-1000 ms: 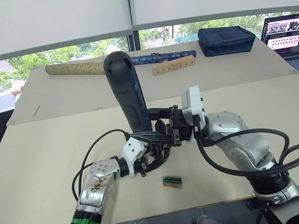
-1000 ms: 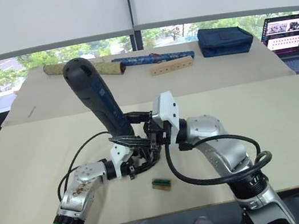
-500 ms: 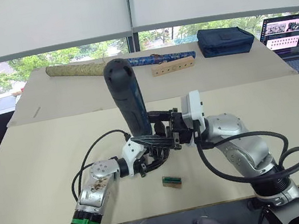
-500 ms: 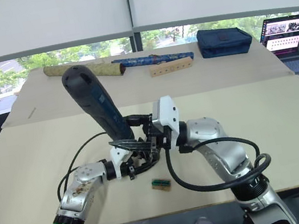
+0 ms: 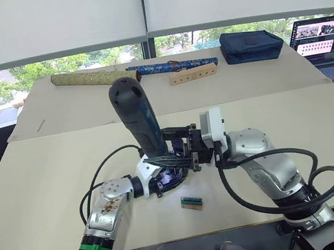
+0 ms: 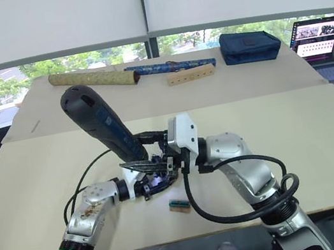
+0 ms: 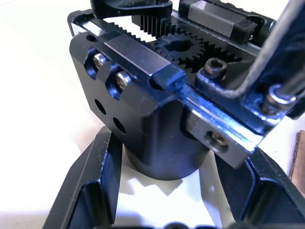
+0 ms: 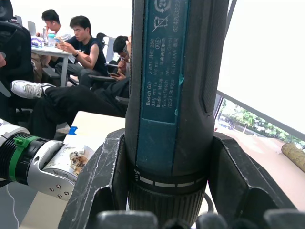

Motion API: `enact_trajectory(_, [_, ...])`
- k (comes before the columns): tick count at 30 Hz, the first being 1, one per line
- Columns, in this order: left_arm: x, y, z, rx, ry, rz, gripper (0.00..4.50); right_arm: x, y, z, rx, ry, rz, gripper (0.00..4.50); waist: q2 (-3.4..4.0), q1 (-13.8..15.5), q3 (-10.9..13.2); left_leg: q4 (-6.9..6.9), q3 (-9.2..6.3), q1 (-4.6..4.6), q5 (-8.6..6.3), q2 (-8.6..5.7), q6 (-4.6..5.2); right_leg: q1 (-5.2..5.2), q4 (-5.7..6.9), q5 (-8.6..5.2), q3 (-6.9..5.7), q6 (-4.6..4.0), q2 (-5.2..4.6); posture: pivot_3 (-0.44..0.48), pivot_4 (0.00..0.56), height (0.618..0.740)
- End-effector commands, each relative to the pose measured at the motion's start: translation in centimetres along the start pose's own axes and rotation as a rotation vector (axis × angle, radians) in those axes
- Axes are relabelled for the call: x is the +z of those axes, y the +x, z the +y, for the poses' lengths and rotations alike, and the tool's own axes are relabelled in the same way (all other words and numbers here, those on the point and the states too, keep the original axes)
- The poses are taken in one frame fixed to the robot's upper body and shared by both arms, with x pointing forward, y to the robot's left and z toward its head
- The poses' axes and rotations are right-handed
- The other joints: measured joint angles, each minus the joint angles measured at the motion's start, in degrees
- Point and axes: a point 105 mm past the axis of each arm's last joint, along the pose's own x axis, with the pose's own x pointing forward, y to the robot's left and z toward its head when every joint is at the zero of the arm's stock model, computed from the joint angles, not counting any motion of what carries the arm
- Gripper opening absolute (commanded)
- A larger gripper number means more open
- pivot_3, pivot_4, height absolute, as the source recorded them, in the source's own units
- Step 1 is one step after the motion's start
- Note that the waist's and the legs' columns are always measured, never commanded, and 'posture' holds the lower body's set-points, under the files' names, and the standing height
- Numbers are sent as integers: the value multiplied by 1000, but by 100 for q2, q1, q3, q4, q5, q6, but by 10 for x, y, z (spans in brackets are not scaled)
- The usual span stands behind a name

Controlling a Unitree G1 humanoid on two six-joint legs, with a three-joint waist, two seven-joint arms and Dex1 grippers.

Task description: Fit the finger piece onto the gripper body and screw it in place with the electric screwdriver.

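Gripper body (image 7: 143, 119) clamped between left tool (image 7: 167, 210) fingers, electric screwdriver (image 5: 137, 120) gripped in right tool (image 8: 167, 200), tilted above it.

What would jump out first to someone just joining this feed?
The electric screwdriver, shut in the right gripper, leans up from the middle of the near table with its tip lit over the gripper body. The left gripper clamps that body's round base. A small green-and-brown block lies just in front of them, and patterned rolls lie on the far table.
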Motion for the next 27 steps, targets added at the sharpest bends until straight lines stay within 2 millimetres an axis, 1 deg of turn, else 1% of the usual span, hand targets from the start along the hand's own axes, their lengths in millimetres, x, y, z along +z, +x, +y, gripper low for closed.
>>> enact_trajectory(1, [-12, 2, -13, -61, -44, 27, 2280, -31, -13, -6, -49, 80, 120, 1928, 0, 0, 0, 0, 0, 0, -1, 0, 2, 0, 0, 0, 0, 0, 0, 0, 150, 740])
enact_trajectory(2, [-12, 2, -12, -59, -44, 27, 2280, -23, -12, -9, -54, 65, 92, 1928, 0, 0, 0, 0, 0, 0, -1, 0, 2, 0, 0, -1, 0, -1, 0, 0, 150, 740])
enact_trajectory(4, [-12, 2, -12, -57, -44, 28, 2280, -15, -11, -12, -57, 48, 60, 1928, 0, -2, 0, 0, 0, -1, -2, 0, 3, -1, 0, -1, 0, -1, -1, 0, 150, 740])
enact_trajectory(8, [-15, 1, -10, -39, -45, 32, 2280, 18, -10, -18, -17, 0, -45, 1928, 1, -5, 2, -1, 0, -3, -2, 0, 3, -4, 0, -1, 0, -2, -1, 0, 150, 740])
enact_trajectory(10, [-16, 2, -10, -34, -47, 35, 2280, 31, -9, -20, 12, 0, -82, 1928, 3, -6, 6, 0, 1, -9, -2, 0, 3, -11, 1, -1, 0, -2, -1, 0, 150, 740])
enact_trajectory(16, [-20, 4, -9, -14, -48, 36, 2280, 45, -9, -20, 54, 8, -116, 1928, 8, 16, 12, 0, -2, -32, 6, -1, -10, -23, -1, -1, -8, -2, -3, 0, 150, 740])
enact_trajectory(19, [-21, 5, -7, 1, -42, 33, 2280, 51, -10, -17, 71, 9, -128, 1928, 8, 40, 12, 1, -2, -32, 3, -2, -4, -19, -11, -1, -9, -2, -4, 0, 150, 740])
enact_trajectory(27, [-24, 5, -1, 40, -55, 12, 2280, 74, -16, -6, 136, 11, -186, 1928, 8, 64, 12, 2, -3, -32, -13, -3, 22, -16, -14, 0, -12, -2, -9, 0, 150, 740])
